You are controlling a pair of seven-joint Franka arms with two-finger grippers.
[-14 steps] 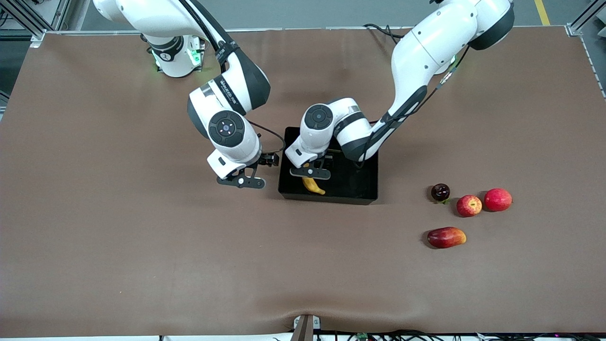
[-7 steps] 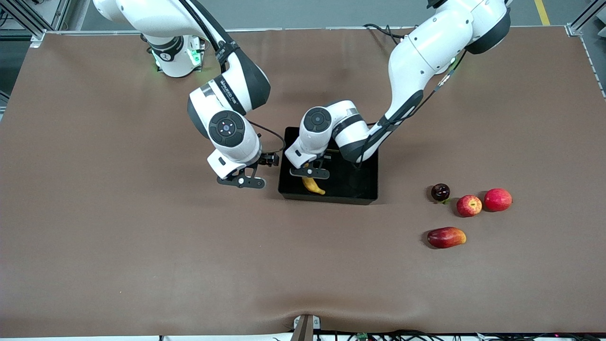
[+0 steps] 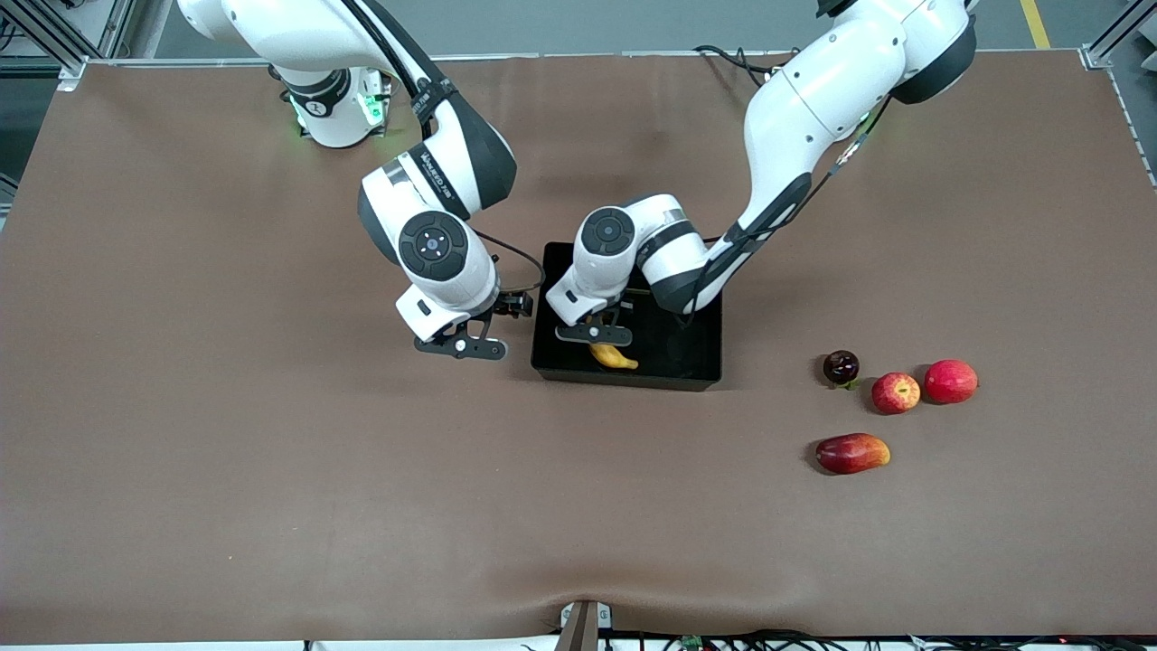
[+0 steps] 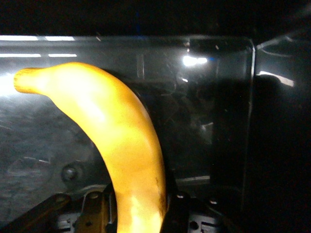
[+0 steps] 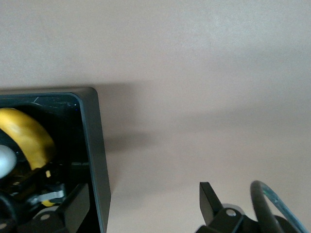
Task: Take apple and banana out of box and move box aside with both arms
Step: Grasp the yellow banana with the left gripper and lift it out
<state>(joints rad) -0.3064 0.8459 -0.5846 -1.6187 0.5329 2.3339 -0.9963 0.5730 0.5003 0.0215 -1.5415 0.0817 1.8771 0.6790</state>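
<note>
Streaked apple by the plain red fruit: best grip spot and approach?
Grip the apple across its round middle, coming straight down. Set the fingers along the nearer-farther line: the plain red fruit and the dark fruit crowd its other two sides.

Even overhead light on the front view, with dimmer and patchier wrist views.

The brown table (image 3: 271, 470) is lit evenly and shown sharply, with soft shadows cast under both arms. In the left wrist view the black box (image 4: 233, 97) is left very dark (streaked with white glare), while the banana (image 4: 121, 141) appears bright and slightly soft. A broad shadow band is seen beside the box in the right wrist view.
</note>
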